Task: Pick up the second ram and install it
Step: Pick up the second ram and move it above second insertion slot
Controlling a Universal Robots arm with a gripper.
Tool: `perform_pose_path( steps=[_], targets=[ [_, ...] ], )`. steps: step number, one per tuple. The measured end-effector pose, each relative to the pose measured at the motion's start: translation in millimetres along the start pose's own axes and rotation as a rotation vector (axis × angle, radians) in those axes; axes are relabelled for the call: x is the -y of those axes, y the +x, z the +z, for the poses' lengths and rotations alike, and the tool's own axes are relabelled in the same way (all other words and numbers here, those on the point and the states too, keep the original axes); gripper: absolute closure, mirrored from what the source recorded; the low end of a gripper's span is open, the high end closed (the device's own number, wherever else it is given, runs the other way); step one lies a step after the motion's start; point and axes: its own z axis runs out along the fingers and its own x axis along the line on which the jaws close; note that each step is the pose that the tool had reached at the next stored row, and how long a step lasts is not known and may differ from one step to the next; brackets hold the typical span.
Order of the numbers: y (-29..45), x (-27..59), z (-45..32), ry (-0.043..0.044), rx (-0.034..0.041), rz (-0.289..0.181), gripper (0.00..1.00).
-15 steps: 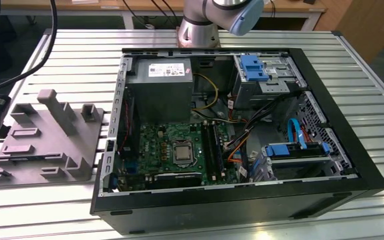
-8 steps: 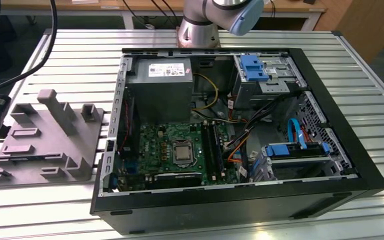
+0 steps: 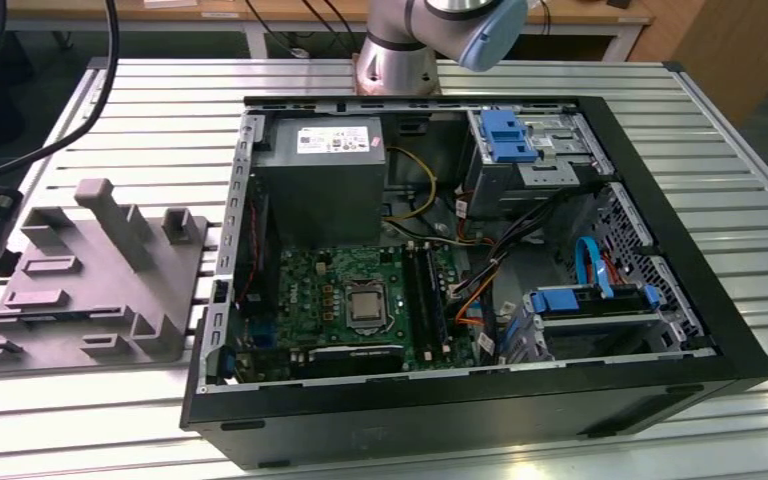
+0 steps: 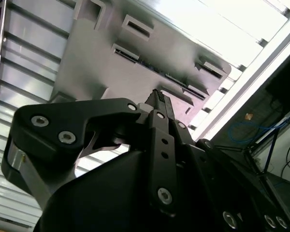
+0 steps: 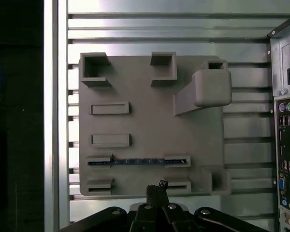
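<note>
Exterior view: the holder [image 3: 97, 295] lies at nine o'clock of the computer [image 3: 491, 405]. Second wrist view: my gripper [image 4: 155, 95] hangs above it, pressed together and empty. First wrist view: the second ram [image 5: 135, 161] stands slotted on edge, likely for easy pinching.

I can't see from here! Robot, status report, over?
Gripper shut, empty, near holder block edge. Ram sits in holder slot. Nothing between them.
</note>
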Motion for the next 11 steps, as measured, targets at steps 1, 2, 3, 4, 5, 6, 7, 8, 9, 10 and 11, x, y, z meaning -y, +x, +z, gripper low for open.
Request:
perform_pose_path(
  steps=[1, 2, 3, 4, 5, 6, 7, 8, 9, 10, 11],
  targets=[
    [-0.1, 0.0, 0.1, -0.0007, -0.0009, -0.019, 0.90],
    [0.0, 0.0, 0.2, -0.0012, -0.0017, -0.036, 0.90],
    [0.0, 0.0, 0.4, -0.0019, -0.0025, -0.055, 0.90],
    [0.0, 0.0, 0.5, -0.0025, -0.0034, -0.073, 0.90],
    [0.0, 0.1, 0.7, -0.0031, -0.0042, -0.091, 0.90],
    [0.0, 0.1, 0.9, -0.0038, -0.0050, -0.109, 0.90],
    [0.0, 0.1, 1.0, -0.0044, -0.0059, -0.127, 0.90],
    [0.0, 0.1, 1.2, -0.0050, -0.0067, -0.145, 0.90],
    [0.0, 0.1, 1.4, -0.0056, -0.0075, -0.163, 0.90],
    [0.0, 0.1, 1.6, -0.0064, -0.0084, -0.184, 0.90],
    [0.0, 0.1, 1.8, -0.0070, -0.0092, -0.202, 0.90]
  ],
)
